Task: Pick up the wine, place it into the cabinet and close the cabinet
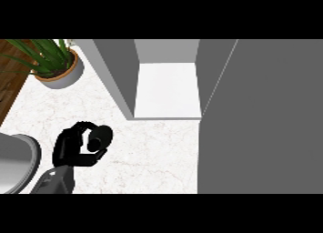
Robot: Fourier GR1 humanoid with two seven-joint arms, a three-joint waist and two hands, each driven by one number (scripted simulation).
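My left hand [75, 148] is over the white marble counter [157, 150], at the lower left of the head view. Its fingers curl round a dark rounded thing, the wine bottle [100, 135], seen from above and largely hidden by the hand. The grey cabinet [117, 68] stands behind it and to the right, open, with a bare white shelf floor [167, 88]. Its open door [264, 118] is a large grey panel filling the right side. The bottle is in front of the cabinet's left wall, outside the opening. My right hand does not show.
A green plant in a grey and orange pot [59, 73] stands at the back left, near the counter's edge, with wooden floor [2, 86] beyond. A grey rounded shape [9, 161] sits at the lower left edge.
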